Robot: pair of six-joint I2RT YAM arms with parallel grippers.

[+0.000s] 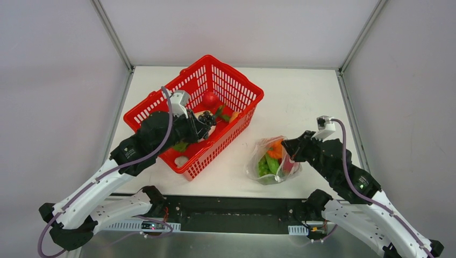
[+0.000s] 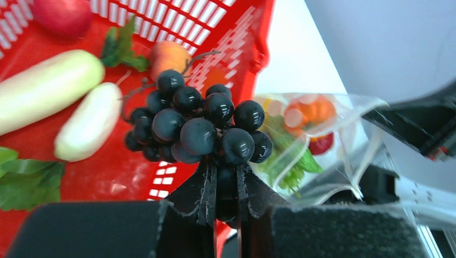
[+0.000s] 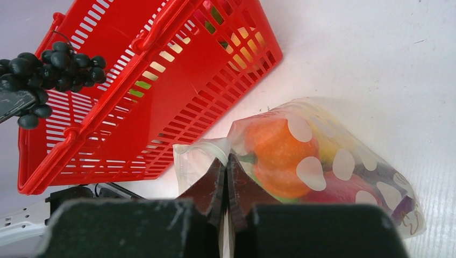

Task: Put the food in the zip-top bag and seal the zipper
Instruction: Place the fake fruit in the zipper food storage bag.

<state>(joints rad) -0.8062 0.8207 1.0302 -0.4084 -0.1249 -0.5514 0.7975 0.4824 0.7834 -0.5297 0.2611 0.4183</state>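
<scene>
A bunch of dark purple toy grapes hangs above the red basket, and my left gripper is shut on its underside. The same bunch shows over the basket's right half in the top view and far left in the right wrist view. The dotted clear zip-top bag lies on the table right of the basket, holding orange, green and red food. My right gripper is shut on the bag's mouth edge by the zipper. The mouth gapes toward the basket.
The red slotted basket sits at centre left, holding two white radishes, a red apple, a peach-coloured fruit and green leaves. Grey walls close in the white table on three sides.
</scene>
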